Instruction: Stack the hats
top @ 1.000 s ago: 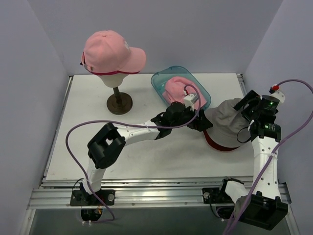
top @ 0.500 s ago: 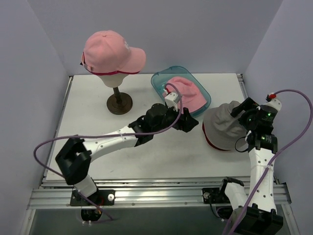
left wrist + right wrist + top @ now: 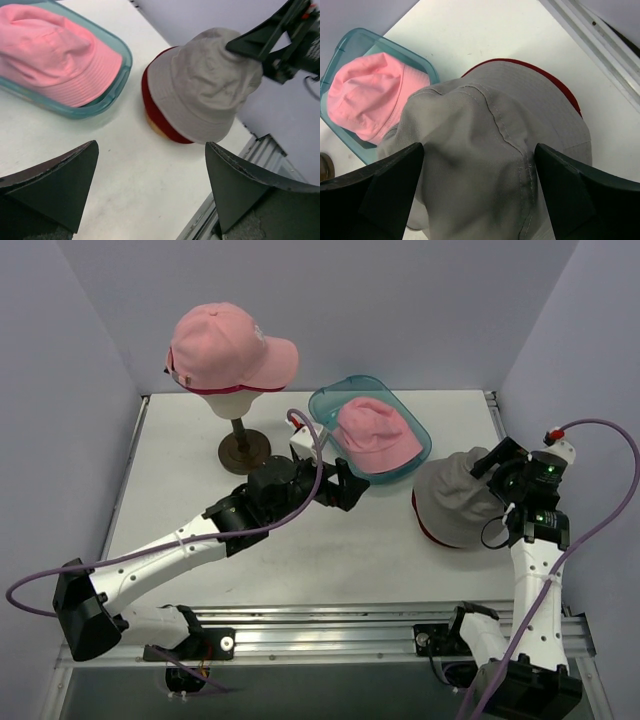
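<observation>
Soft grey-and-dark-red fabric hat (image 3: 495,100), frame centre: likely light, floppy; I'd pinch the crown seam. Right hand (image 3: 479,150) open astride it; left hand (image 3: 151,145) open, empty.

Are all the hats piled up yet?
Not yet. Done: a pink cap sits on the head stand. In hand: the right arm has its jaws open around the grey hat. Left: that hat and the pink hat in the tray lie apart from it. The left arm holds nothing.
</observation>
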`<action>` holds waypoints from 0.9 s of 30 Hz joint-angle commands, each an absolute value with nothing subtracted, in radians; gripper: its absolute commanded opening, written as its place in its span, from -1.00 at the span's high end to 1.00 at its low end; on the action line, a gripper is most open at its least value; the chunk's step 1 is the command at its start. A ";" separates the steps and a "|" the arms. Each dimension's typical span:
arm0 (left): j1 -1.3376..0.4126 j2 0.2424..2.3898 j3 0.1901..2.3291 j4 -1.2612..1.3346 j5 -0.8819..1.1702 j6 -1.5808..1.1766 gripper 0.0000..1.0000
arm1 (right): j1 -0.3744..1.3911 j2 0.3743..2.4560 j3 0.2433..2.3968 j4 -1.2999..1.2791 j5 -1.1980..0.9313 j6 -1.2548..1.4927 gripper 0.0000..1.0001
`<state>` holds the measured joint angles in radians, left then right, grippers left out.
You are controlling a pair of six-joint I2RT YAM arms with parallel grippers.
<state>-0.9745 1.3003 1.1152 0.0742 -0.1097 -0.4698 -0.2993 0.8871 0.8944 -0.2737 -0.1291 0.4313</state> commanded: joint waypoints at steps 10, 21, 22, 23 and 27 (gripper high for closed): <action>-0.945 1.131 1.017 -0.045 -0.258 -0.287 -0.95 | -0.293 1.019 0.970 -0.206 -0.198 0.420 -0.93; -0.939 1.023 0.858 0.080 -0.325 -0.253 -0.94 | -0.241 0.963 0.727 -0.112 -0.310 0.456 -0.89; -0.940 1.014 0.853 0.086 -0.328 -0.253 -0.94 | -0.215 0.947 0.723 -0.118 -0.299 0.459 -0.88; -0.940 1.003 0.848 0.089 -0.331 -0.253 -0.93 | -0.198 0.939 0.719 -0.130 -0.288 0.459 -0.88; -0.939 0.993 0.836 0.087 -0.344 -0.253 -0.93 | -0.129 0.910 0.706 -0.152 -0.258 0.474 -0.88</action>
<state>-0.9451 1.0126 0.8429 0.0235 -0.3149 -0.2703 -0.1783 0.9176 0.7475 -0.0158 -0.2256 0.4603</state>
